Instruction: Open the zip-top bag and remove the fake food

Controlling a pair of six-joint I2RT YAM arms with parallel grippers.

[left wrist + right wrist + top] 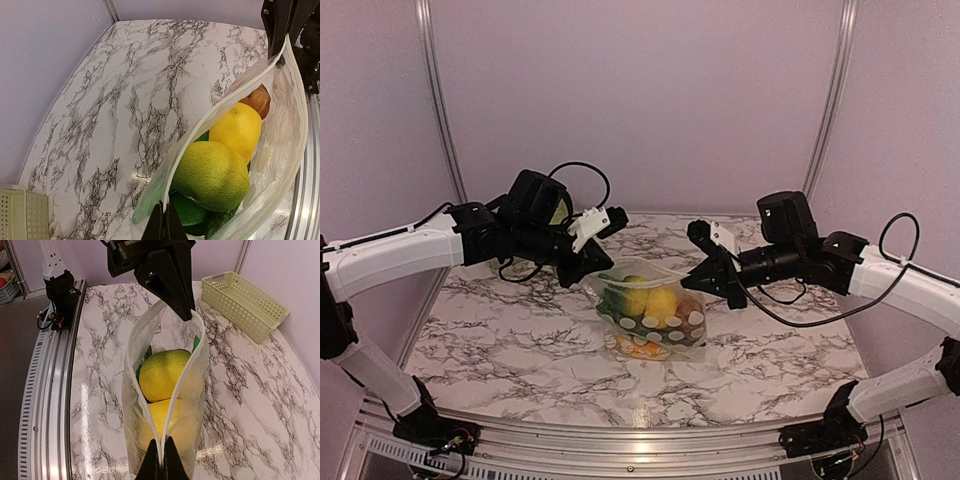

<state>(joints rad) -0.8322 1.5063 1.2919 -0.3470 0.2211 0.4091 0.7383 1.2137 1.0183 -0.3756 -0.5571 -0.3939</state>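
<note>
One zip-top bag, mouth up, crosswise

- No lettering, label, brand, number or sign can be read in any of the three views.
- The zip-top bag carries a print of plain white dots, not characters.
</note>
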